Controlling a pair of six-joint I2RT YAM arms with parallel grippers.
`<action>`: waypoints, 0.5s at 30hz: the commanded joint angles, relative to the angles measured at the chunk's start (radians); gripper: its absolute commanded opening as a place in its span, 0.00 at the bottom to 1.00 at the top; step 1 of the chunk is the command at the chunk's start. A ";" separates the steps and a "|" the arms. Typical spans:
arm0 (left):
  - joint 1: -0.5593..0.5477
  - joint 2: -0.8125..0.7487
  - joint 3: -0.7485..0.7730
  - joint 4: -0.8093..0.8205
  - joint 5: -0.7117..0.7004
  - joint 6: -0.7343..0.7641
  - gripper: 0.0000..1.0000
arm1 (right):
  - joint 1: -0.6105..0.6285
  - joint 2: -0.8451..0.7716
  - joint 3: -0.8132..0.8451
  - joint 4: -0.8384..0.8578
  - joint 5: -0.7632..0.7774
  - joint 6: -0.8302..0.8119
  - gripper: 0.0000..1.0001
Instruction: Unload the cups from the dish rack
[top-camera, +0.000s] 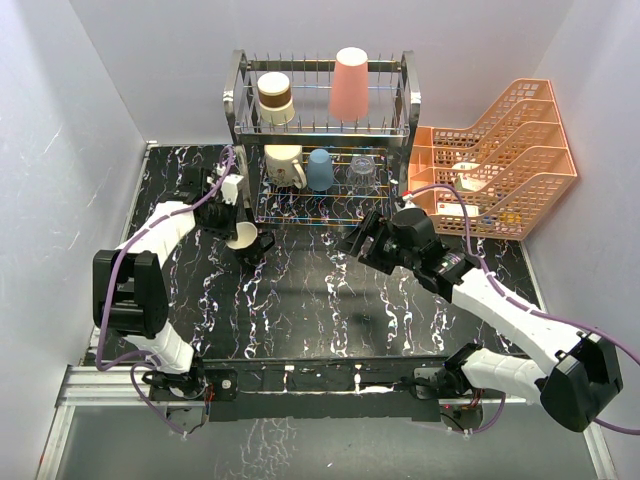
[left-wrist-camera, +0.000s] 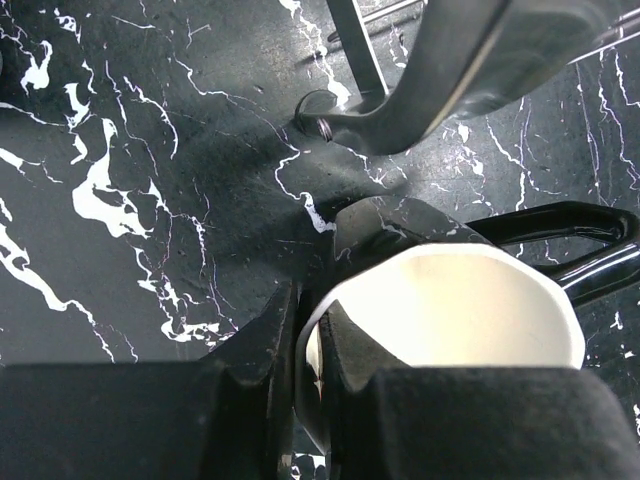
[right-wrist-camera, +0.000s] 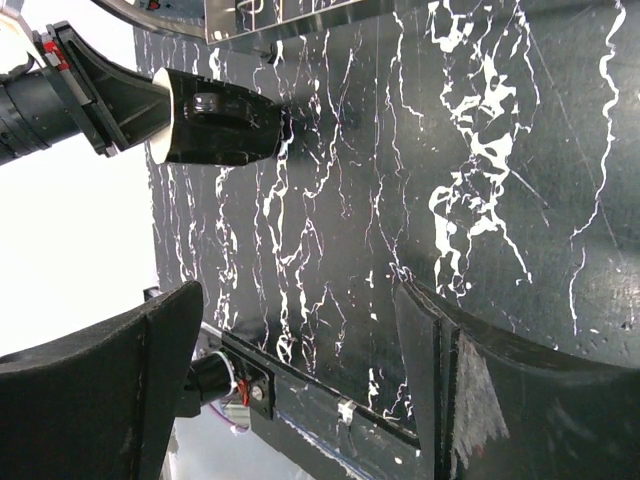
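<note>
My left gripper (top-camera: 243, 232) is shut on the rim of the black mug (top-camera: 252, 242), which has a cream inside, just in front of the dish rack's (top-camera: 240, 100) lower left corner. In the left wrist view one finger is inside the mug (left-wrist-camera: 450, 310) and one outside (left-wrist-camera: 250, 350). I cannot tell whether the mug touches the table. The rack's top tier holds a brown-and-cream cup (top-camera: 275, 97) and a salmon tumbler (top-camera: 350, 85). The lower tier holds a cream mug (top-camera: 284, 165), a blue cup (top-camera: 320, 170) and a clear glass (top-camera: 362, 172). My right gripper (top-camera: 360, 240) is open and empty; it sees the mug (right-wrist-camera: 215, 130).
Orange mesh stacked trays (top-camera: 520, 150) stand right of the rack, with a small white object (top-camera: 468, 170) inside. The rack's steel foot (left-wrist-camera: 350, 40) is close beyond the mug. The black marble table (top-camera: 320, 310) stretches between the arms, and white walls close it in.
</note>
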 joint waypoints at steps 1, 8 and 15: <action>0.013 -0.050 0.023 -0.053 -0.049 0.024 0.00 | -0.001 0.003 0.069 -0.006 0.057 -0.063 0.80; 0.146 0.012 0.134 -0.150 -0.088 0.136 0.00 | -0.003 0.014 0.089 -0.035 0.092 -0.110 0.79; 0.202 0.074 0.181 -0.104 -0.107 0.183 0.00 | -0.002 0.060 0.107 -0.033 0.118 -0.139 0.78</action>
